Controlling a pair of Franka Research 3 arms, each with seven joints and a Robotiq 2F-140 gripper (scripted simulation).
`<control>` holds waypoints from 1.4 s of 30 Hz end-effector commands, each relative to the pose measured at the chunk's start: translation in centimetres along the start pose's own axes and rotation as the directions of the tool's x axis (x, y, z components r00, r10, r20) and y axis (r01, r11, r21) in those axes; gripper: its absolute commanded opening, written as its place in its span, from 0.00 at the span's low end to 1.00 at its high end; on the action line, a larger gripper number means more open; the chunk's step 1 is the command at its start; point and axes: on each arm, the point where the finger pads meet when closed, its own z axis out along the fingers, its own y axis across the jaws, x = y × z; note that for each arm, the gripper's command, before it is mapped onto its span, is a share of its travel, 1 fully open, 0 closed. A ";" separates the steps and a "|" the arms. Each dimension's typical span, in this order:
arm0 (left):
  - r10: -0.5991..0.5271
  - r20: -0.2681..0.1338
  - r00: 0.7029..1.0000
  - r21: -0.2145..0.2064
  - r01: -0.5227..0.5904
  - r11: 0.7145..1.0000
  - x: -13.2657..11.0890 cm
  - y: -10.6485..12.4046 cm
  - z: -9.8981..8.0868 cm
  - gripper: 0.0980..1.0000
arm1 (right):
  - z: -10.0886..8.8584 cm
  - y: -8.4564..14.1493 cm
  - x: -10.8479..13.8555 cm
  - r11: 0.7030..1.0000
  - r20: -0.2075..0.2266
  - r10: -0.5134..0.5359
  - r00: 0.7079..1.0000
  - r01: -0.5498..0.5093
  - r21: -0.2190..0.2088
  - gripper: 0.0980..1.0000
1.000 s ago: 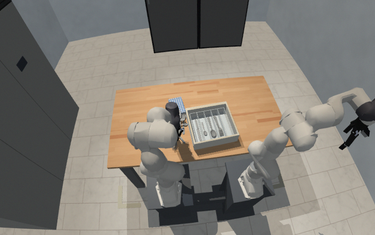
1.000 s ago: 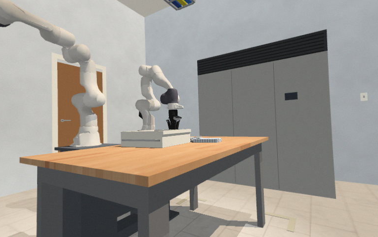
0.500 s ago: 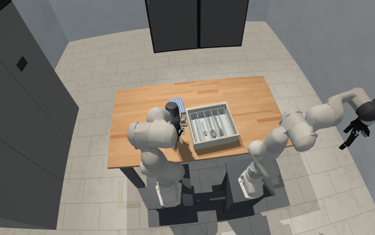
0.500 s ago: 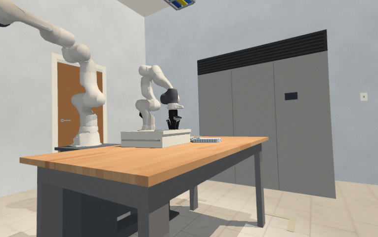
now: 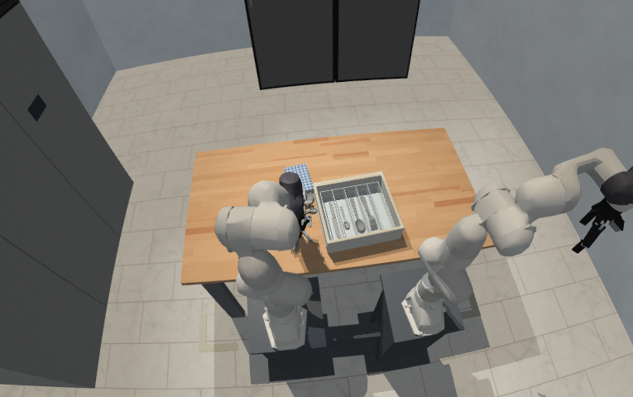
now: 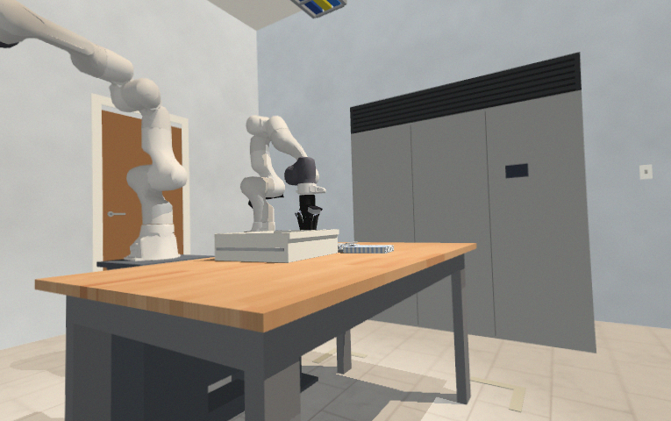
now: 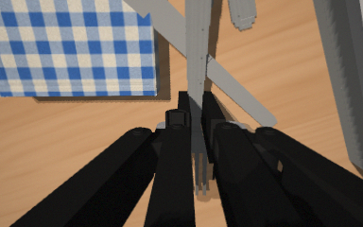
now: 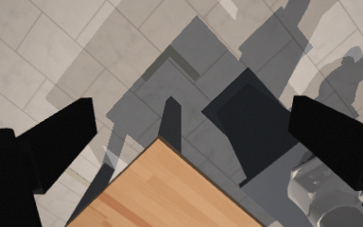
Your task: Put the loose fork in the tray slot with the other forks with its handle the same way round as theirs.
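The loose fork (image 7: 197,57) runs lengthwise through the left wrist view, its tines toward the bottom and looking narrow, as if turned partly on edge. My left gripper (image 7: 194,106) (image 6: 307,228) is shut on it near the neck, low beside the tray's pale box. In the top view the arm hides most of the fork. The cutlery tray sits inside the pale box (image 5: 365,244) (image 6: 250,254). A fork (image 5: 373,223) lies in its right part, tines toward the robot bases, beside a large spoon (image 5: 360,226). My right gripper (image 8: 193,114) (image 5: 597,236) is open and empty, off the table's right side.
A flat grey utensil (image 7: 242,92) crosses under the fork, and another handle end (image 7: 243,14) lies near it. A blue checked cloth (image 7: 75,52) (image 5: 298,173) (image 6: 367,249) lies behind the left gripper. The box wall (image 7: 341,85) stands close on the right in the left wrist view.
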 end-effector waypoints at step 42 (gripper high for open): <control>0.001 0.000 1.000 -0.002 -0.001 1.000 0.0 0.0 -7.2 0.02 | 0.1 0.1 0.0 1.000 0.005 -0.001 1.000 0.001 0.000 1.00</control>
